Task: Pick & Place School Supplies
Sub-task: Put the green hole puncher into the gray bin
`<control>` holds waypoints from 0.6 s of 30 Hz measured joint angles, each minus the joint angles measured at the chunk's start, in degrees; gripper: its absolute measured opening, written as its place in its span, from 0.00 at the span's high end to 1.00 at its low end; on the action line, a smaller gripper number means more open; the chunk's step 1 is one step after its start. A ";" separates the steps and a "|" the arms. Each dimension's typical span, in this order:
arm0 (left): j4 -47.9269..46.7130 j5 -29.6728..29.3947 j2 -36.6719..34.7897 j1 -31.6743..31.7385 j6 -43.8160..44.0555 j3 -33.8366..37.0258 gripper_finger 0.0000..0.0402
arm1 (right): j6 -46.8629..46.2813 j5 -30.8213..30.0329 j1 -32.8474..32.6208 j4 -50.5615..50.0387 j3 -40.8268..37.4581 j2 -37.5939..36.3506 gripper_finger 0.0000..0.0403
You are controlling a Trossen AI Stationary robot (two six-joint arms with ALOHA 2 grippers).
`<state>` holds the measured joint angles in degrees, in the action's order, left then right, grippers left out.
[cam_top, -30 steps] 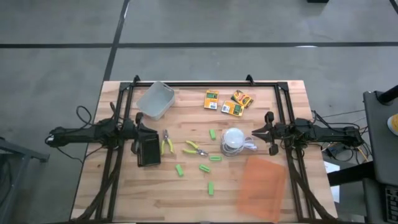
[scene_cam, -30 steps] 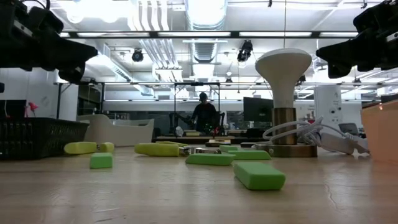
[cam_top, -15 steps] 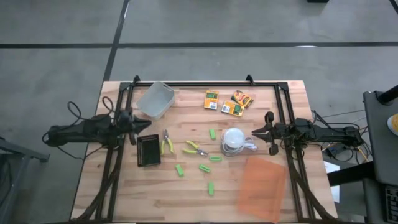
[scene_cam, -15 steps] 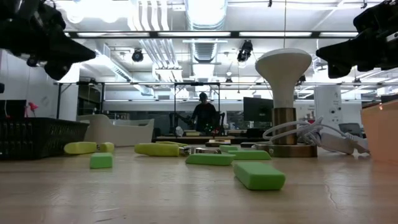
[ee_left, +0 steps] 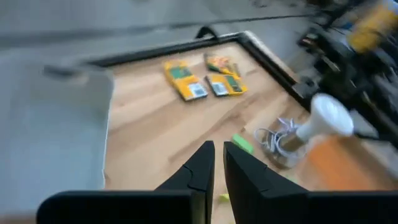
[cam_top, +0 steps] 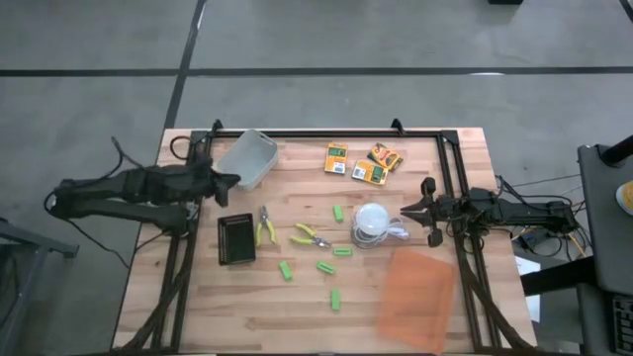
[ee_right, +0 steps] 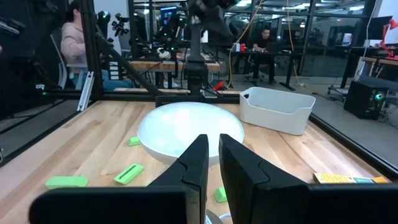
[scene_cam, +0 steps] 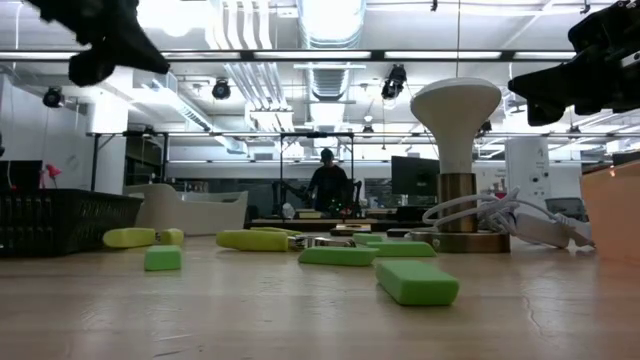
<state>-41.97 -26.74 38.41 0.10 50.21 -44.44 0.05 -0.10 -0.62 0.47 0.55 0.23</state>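
Left hand (cam_top: pixel 229 181) hovers above the desk near the left rear, just at the translucent grey plastic bin (cam_top: pixel 247 158); fingers closed together, nothing between them. Right hand (cam_top: pixel 427 211) waits at the right edge of the wooden desk (cam_top: pixel 297 307), fingers almost shut, empty, pointing at the white dome-shaded lamp (cam_top: pixel 370 222).

Supplies all lie loose on the desk:
- three flat orange-yellow boxes with green labels (cam_top: pixel 361 161) near the rear edge, centre-right
- two yellow-green-handled plier-like tools (cam_top: pixel 265 227) in the middle, just right of the black rectangular tray (cam_top: pixel 235 239)
- stubby bright-green sticks (cam_top: pixel 286 270) scattered from mid-desk toward the front edge

Containers: the grey bin looks empty in the high view; the left wrist view shows only its blurred wall. Tray interior shows nothing bright, so judged empty. A translucent orange sheet (cam_top: pixel 416 292) lies at the front right corner, nothing on it.

Judgement: no item placed yet; step in hand is the first pick. For a clean pick the left hand needs to open before descending, come straight down over the nearest plier tool, and close across the handles rather than the tips. Sticks are low and flat; fingers must reach the desk surface without pushing them aside. Lamp cord beside the middle sticks is a snag risk.
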 joint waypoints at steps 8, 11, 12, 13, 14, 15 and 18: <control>-9.63 3.27 19.42 0.00 21.20 -14.34 0.80 | 0.00 0.00 0.02 0.00 -0.01 0.00 0.91; -12.70 5.45 24.85 -0.04 25.73 -18.10 0.74 | 0.00 0.00 0.02 0.02 -0.01 0.00 0.91; -13.10 5.70 26.10 -0.04 26.32 -19.58 0.72 | 0.00 0.02 0.02 0.02 -0.01 0.01 0.91; -13.70 5.91 27.51 -0.04 26.88 -20.75 0.70 | 0.00 0.02 0.00 -0.02 -0.01 0.02 0.91; -14.98 6.19 28.88 -0.04 27.62 -21.46 0.68 | 0.00 -0.01 0.02 0.01 -0.01 0.14 0.91; -16.35 6.58 30.26 0.00 28.30 -22.09 0.67 | 0.00 -0.01 0.01 0.07 0.00 0.22 0.91; -17.21 8.24 33.56 0.00 30.57 -23.50 0.61 | 0.00 0.00 0.02 -0.01 -0.01 0.36 0.91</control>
<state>-59.18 -18.50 71.97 0.10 80.78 -67.94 0.05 -0.10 -0.60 0.46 0.54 0.59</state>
